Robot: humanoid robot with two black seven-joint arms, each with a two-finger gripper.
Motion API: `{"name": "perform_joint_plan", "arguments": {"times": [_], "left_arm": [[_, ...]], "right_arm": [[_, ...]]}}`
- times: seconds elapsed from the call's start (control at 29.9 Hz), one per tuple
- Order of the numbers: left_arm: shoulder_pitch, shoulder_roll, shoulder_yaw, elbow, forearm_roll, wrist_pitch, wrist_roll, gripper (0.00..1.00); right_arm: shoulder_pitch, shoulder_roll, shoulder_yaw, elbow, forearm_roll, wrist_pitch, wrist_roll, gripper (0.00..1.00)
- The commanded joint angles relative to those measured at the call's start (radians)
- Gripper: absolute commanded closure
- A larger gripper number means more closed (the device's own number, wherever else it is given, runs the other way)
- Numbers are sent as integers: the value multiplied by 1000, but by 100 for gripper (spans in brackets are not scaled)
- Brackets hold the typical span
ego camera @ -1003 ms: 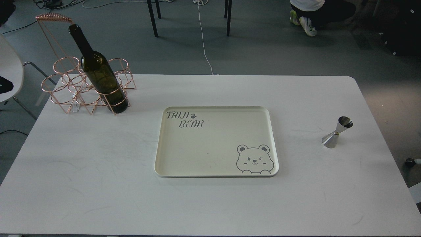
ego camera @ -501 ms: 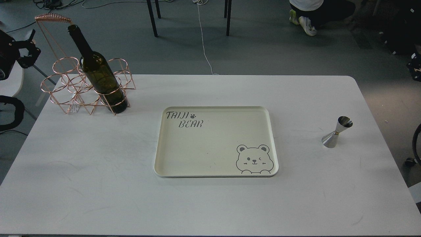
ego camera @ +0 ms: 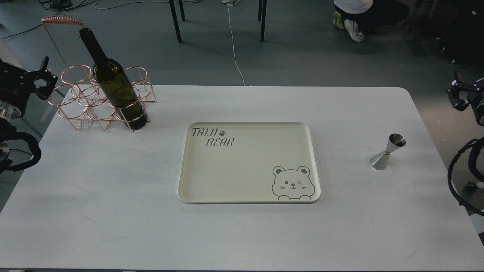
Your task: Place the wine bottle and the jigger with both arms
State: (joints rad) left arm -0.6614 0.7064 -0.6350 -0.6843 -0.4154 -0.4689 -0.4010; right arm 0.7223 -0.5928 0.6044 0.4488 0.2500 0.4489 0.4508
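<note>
The left tool (ego camera: 45, 81) sits at the far left edge of the view, level with the rear corner of the white surface (ego camera: 113, 211). Its two dark fingers show a visible gap between them; it stands open and holds nothing. Its fingertips lie just beside the outermost ring of the copper wire rack (ego camera: 85, 100); whether they touch the wire cannot be told. The tool is well apart from the wine bottle (ego camera: 113, 85).

The right tool (ego camera: 458, 96) appears at the far right edge, beyond the edge of the surface. Its fingers are spread, forming an open bracket shape, and it grips nothing. It is above and to the right of the jigger (ego camera: 387, 152) in the view, clear of it and not in contact.

The wine bottle stands in the front right ring of the rack, at the rear left of the surface, its neck leaning toward the upper left in the view. The other rings that can be seen through hold nothing.

The jigger stands upright on the bare surface near the right side, wider cone down, open cup up.

The cream tray (ego camera: 314, 162), marked "TAIJI BEAR" with a bear drawing, lies at the centre, between the two items and touching neither.
</note>
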Motion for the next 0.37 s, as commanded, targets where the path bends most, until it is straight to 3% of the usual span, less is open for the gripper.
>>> {"name": "perform_joint_plan", "arguments": {"times": [0.0, 0.33], "left_arm": [[6, 2, 0, 0, 3, 1, 1, 2], [12, 13, 0, -4, 1, 6, -1, 2]], "right_arm": [[-9, 1, -3, -2, 0, 5, 0, 1], [-11, -10, -6, 2, -1, 10, -1, 1]]}}
